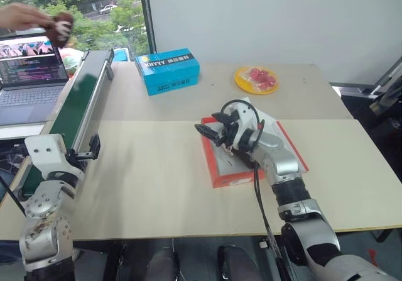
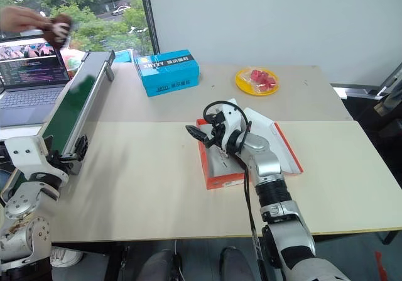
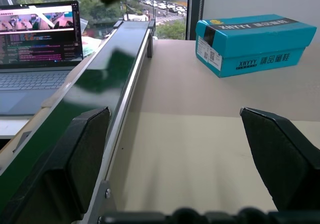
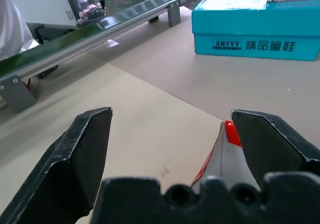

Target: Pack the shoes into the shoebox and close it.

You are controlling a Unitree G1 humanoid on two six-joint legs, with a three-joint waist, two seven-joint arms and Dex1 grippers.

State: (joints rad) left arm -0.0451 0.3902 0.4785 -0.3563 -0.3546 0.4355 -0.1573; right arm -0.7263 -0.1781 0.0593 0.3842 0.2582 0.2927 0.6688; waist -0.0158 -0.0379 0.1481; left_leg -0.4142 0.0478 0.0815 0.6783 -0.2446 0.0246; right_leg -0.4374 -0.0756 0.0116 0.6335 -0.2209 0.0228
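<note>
The table (image 1: 157,187) has wide bare room left of the shoebox (image 1: 229,179), which lies open near its middle. The conveyor (image 1: 78,102) runs along the table's left edge. The right gripper (image 1: 210,132), jaws wide and empty, hovers over the box; the left gripper (image 1: 94,148) waits spread beside the conveyor. 1 shoe (image 1: 61,28) is in a person's hand (image 1: 22,16), probably bound for the conveyor.
</note>
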